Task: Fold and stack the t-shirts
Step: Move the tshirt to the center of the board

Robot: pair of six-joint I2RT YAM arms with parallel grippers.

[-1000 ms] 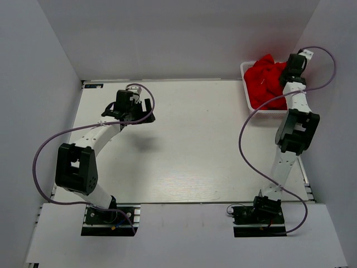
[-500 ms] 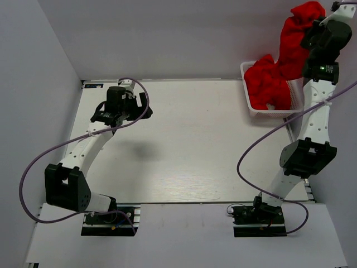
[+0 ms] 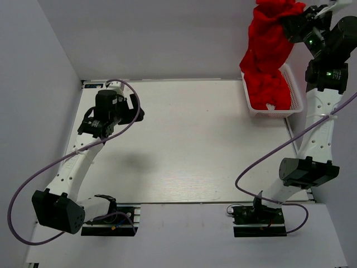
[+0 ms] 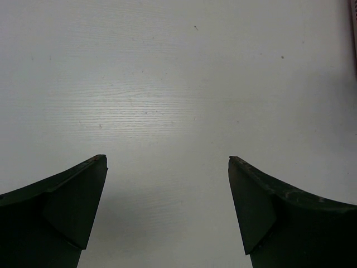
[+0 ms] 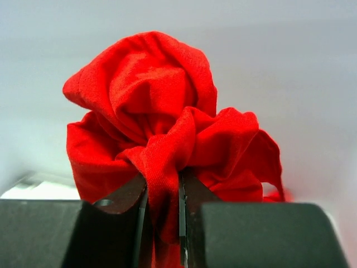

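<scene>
A red t-shirt (image 3: 269,42) hangs bunched from my right gripper (image 3: 294,21), high above the white basket (image 3: 294,92) at the back right. Its lower end still reaches into the basket, where more red cloth (image 3: 272,92) lies. In the right wrist view the gripper (image 5: 163,184) is shut on a fold of the red t-shirt (image 5: 150,100). My left gripper (image 3: 133,111) is open and empty above the white table (image 3: 189,145) at the back left. In the left wrist view its fingers (image 4: 72,201) stand wide apart over bare table (image 4: 167,100).
Grey walls enclose the table on the left, back and right. The basket stands against the right wall. A purple cable loops beside each arm. The arm bases (image 3: 109,215) sit at the near edge.
My right gripper has lifted the red t-shirt up out of the basket, higher and a little left. My left arm has drawn back to the left and stretched out.
</scene>
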